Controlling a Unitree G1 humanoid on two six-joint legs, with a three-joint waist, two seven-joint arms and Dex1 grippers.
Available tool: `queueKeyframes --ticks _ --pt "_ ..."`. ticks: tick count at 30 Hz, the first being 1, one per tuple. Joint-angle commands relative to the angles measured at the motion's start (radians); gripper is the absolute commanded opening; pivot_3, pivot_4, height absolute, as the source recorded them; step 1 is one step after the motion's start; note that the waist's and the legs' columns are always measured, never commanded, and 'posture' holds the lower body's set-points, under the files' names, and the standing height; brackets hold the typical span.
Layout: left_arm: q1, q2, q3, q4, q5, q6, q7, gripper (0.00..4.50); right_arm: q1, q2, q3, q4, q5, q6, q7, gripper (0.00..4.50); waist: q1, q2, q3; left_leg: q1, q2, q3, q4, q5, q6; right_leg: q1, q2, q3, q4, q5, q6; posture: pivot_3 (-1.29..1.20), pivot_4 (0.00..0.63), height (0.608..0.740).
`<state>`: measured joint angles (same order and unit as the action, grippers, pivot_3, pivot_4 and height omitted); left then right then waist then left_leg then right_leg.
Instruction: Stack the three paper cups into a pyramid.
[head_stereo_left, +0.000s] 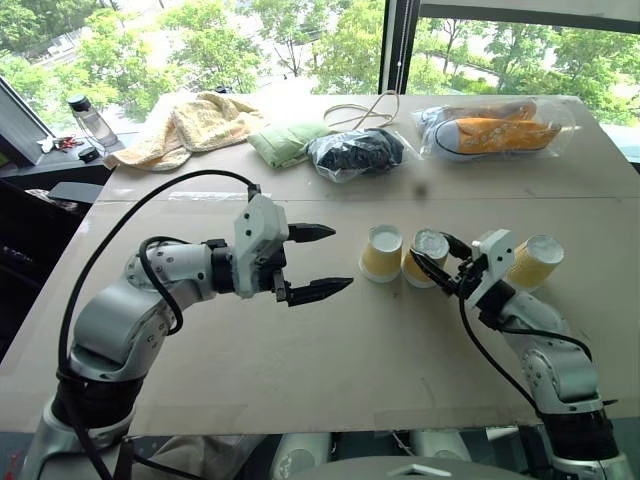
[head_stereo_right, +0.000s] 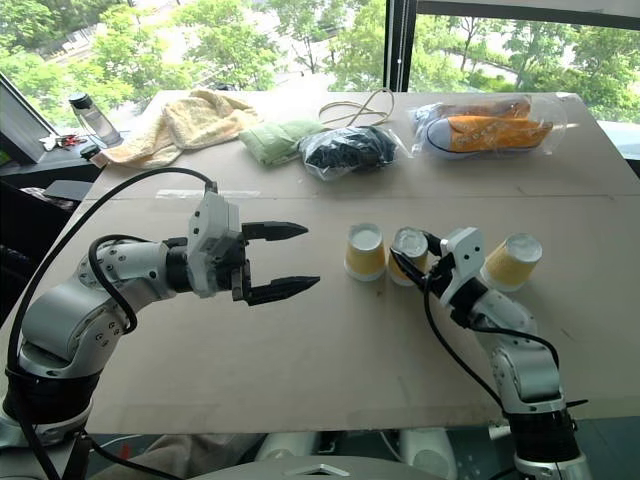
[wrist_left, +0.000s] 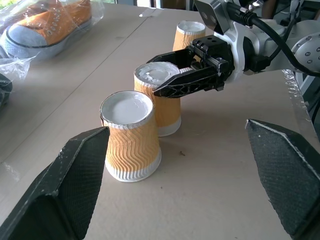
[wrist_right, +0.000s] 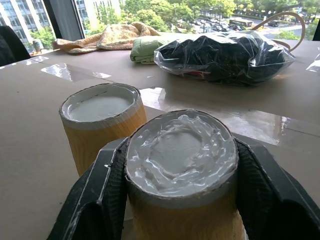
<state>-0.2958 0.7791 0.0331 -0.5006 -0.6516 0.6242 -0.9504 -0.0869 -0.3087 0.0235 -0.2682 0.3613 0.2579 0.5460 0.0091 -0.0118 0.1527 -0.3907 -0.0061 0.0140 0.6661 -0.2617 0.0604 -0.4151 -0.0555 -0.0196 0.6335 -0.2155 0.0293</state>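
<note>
1. Brown cardboard covers the table (head_stereo_left: 330, 370), and behind it tall windows look out on green trees.
2. Along the far edge lie a yellow towel (head_stereo_left: 190, 125), a folded green cloth (head_stereo_left: 285, 140), a clear bag of dark items (head_stereo_left: 357, 153), a loop of cord (head_stereo_left: 365, 110) and a pair of orange sneakers in a clear bag (head_stereo_left: 495, 130). A water bottle (head_stereo_left: 92, 122) stands on the ledge to the left.
3. Three paper cups stand upside down in a row on the cardboard, white bases up: the left cup (head_stereo_left: 382, 253), the middle cup (head_stereo_left: 425, 257) and the right cup (head_stereo_left: 537, 262).
4. The left and middle cups stand just beside each other; the right cup stands apart from them, on the far side of the right arm's wrist.
5. The right gripper (head_stereo_left: 437, 258) reaches in roughly level from the right, its two black fingers clamped on either side of the middle cup near its upturned base.
6. The left gripper (head_stereo_left: 320, 262) hangs above the cardboard to the left of the cups, pointing sideways toward them, its two fingers side by side, spread wide and holding nothing.
7. The left arm bends at the elbow with a black cable (head_stereo_left: 140, 215) arching over it.
</note>
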Motion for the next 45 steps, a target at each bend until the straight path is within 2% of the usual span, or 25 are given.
queueKeyframes --ticks 1,10,11,14,19,28,34,38,45 --pt "0.007 0.001 0.032 -0.033 -0.007 -0.027 0.003 4.5 -0.015 0.005 -0.001 -0.002 -0.002 -0.002 -0.004 2.23 0.001 0.0 0.0 0.0 0.0 0.0 0.0 0.0 0.0 0.0 0.0 0.0 0.0 0.0 0.0 0.0 0.15 0.74" --pt "0.005 -0.014 0.035 -0.027 -0.015 -0.052 0.007 4.5 -0.027 0.014 -0.014 -0.002 0.017 0.023 -0.015 2.23 0.001 0.0 0.0 0.0 0.0 0.0 0.0 0.0 0.0 0.0 0.0 0.0 0.0 0.0 0.0 0.0 0.15 0.74" --pt "0.005 -0.016 0.035 -0.027 -0.016 -0.053 0.007 4.5 -0.028 0.014 -0.016 -0.004 0.019 0.027 -0.016 3.19 0.001 0.0 0.0 0.0 0.0 0.0 0.0 0.0 0.0 0.0 0.0 0.0 0.0 0.0 0.0 0.0 0.15 0.74" --pt "0.005 -0.018 0.036 -0.027 -0.017 -0.055 0.007 4.5 -0.031 0.009 -0.03 -0.015 0.033 0.049 -0.016 4.48 0.001 0.0 0.0 0.0 0.0 0.0 0.0 0.0 0.0 0.0 0.0 0.0 0.0 0.0 0.0 0.0 0.15 0.74" --pt "0.002 -0.027 0.049 -0.031 -0.045 -0.055 0.003 4.5 -0.032 -0.008 -0.073 -0.045 0.052 0.044 -0.012 4.48 0.002 0.0 0.0 0.0 0.0 0.0 0.0 0.0 0.0 0.0 0.0 0.0 0.0 0.0 0.0 0.0 0.15 0.74" --pt "-0.071 -0.045 0.027 -0.015 -0.08 -0.051 -0.021 4.5 0.091 -0.079 -0.183 -0.234 0.097 -0.004 0.003 4.48 0.005 0.0 0.0 -0.001 0.0 0.0 0.0 0.0 0.0 0.0 0.0 0.0 -0.001 0.002 0.004 0.0 0.15 0.74" --pt "-0.208 -0.089 -0.048 0.013 -0.118 0.013 -0.046 4.5 0.225 -0.026 -0.326 -0.282 -0.035 -0.126 -0.164 4.48 0.005 0.0 0.0 -0.001 0.0 0.001 0.0 0.0 0.0 0.0 0.001 0.0 -0.001 0.002 0.004 0.0 0.15 0.74" --pt "-0.248 -0.104 -0.073 0.035 -0.118 0.029 -0.063 4.5 0.259 0.018 -0.384 -0.247 -0.116 -0.197 -0.269 4.48 -0.001 0.0 0.0 -0.001 0.0 0.002 0.0 0.0 0.0 -0.001 0.001 0.001 -0.001 0.002 0.004 0.0 0.15 0.74" --pt "-0.274 -0.114 -0.081 0.047 -0.118 0.035 -0.075 4.5 0.294 0.089 -0.396 -0.17 -0.085 -0.211 -0.301 4.48 -0.001 0.0 0.0 0.002 0.001 0.004 -0.001 0.0 0.0 0.0 0.002 0.005 0.001 0.0 0.0 0.0 0.15 0.74"
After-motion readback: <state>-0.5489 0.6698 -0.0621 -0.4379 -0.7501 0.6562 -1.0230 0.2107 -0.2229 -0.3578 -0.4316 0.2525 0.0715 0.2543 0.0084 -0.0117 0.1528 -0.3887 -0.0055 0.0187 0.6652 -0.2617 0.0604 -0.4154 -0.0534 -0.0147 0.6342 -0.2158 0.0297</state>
